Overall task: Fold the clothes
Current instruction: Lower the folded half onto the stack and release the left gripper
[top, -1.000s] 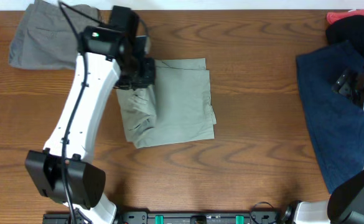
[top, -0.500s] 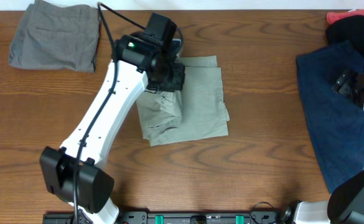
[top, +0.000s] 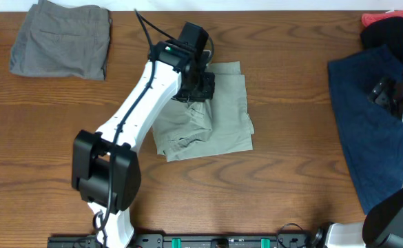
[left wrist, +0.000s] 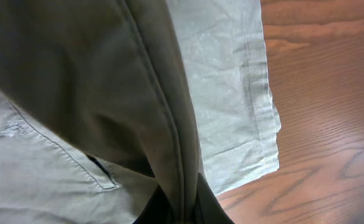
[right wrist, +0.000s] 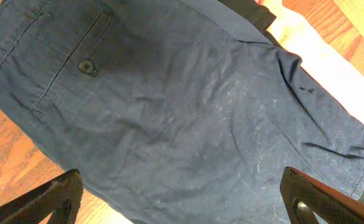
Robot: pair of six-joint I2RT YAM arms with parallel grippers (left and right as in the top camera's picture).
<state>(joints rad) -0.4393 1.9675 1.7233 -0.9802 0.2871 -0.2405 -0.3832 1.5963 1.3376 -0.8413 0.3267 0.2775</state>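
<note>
Bright, even light, soft shadows; the near khaki fold (left wrist: 107,74) looks dark and blurred.

i see the khaki shorts (top: 225,114) near the middle of my overhead view. they are folded to a rough rectangle, flat on the right and bunched into wrinkles on the left, with a ridge of cloth pulled up above a seamed pocket. the grey shorts (top: 62,40) lie folded at the far left. the navy shorts (top: 366,131) lie spread flat at the right with their buttoned pocket facing up, and a black piece (top: 394,31) and a red piece (top: 384,17) sit at their far end.
</note>
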